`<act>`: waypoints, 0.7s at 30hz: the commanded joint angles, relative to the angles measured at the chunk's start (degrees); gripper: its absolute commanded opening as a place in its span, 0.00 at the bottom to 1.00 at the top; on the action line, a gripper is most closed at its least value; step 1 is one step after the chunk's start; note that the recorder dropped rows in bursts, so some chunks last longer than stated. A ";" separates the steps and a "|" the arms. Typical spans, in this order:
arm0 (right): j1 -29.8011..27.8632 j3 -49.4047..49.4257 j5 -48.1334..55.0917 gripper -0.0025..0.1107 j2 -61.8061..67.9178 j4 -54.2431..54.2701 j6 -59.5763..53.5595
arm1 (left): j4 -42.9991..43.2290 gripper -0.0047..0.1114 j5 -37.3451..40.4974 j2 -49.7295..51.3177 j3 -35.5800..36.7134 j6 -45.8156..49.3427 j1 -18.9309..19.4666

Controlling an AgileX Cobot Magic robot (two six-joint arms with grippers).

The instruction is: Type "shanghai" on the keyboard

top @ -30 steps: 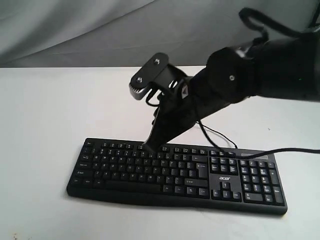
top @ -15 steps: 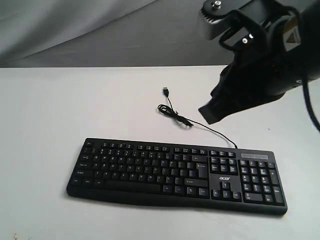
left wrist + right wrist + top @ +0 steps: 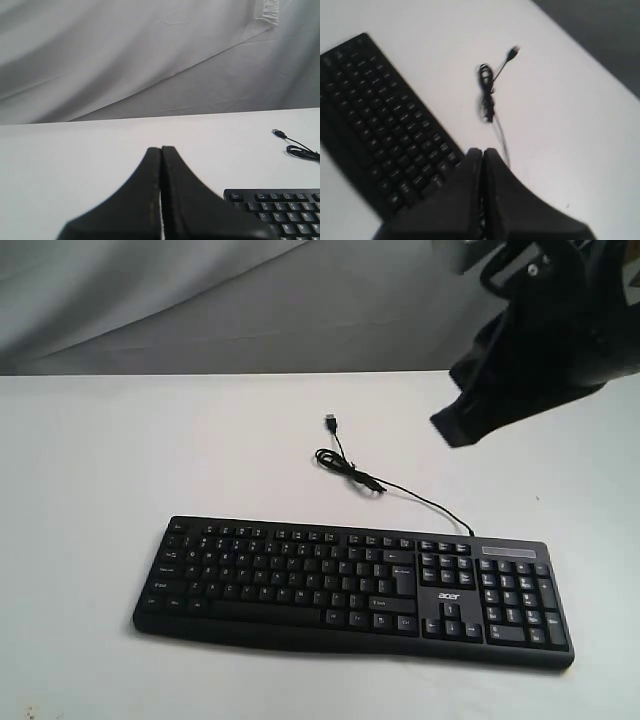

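Note:
The black keyboard (image 3: 350, 582) with white legends and an acer logo lies flat on the white table, numeric keypad to the right. My right gripper (image 3: 447, 432) hangs high above the table at the upper right, well clear of the keys, fingers pressed together and holding nothing. In the right wrist view the shut gripper (image 3: 482, 150) is over the keyboard (image 3: 380, 125) edge. My left gripper (image 3: 161, 148) is shut and empty, off to the left of the keyboard (image 3: 280, 210); it does not show in the exterior view.
The thin black USB cable (image 3: 385, 489) runs from the keyboard's back edge to a small coil, and its plug (image 3: 329, 421) lies loose on the table. Grey cloth (image 3: 200, 300) hangs behind the table's far edge.
My right gripper has lifted off the keyboard's upper key rows and swung up and to the right, away from the keys. The keyboard and cable have not moved.

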 commanded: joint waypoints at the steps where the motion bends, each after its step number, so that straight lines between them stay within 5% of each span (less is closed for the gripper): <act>1: -4.73 0.07 -2.92 0.02 -5.18 -0.98 -0.09 | 0.00 0.04 -0.34 -0.14 0.10 -0.15 -0.37; 12: -32.94 3.09 -6.08 0.02 -26.18 4.38 2.24 | 0.00 0.04 -0.34 -0.14 0.10 -0.15 -0.37; 21: -47.51 22.71 -21.73 0.02 -43.44 4.95 2.52 | 0.00 0.04 -0.34 -0.14 0.10 -0.15 -0.37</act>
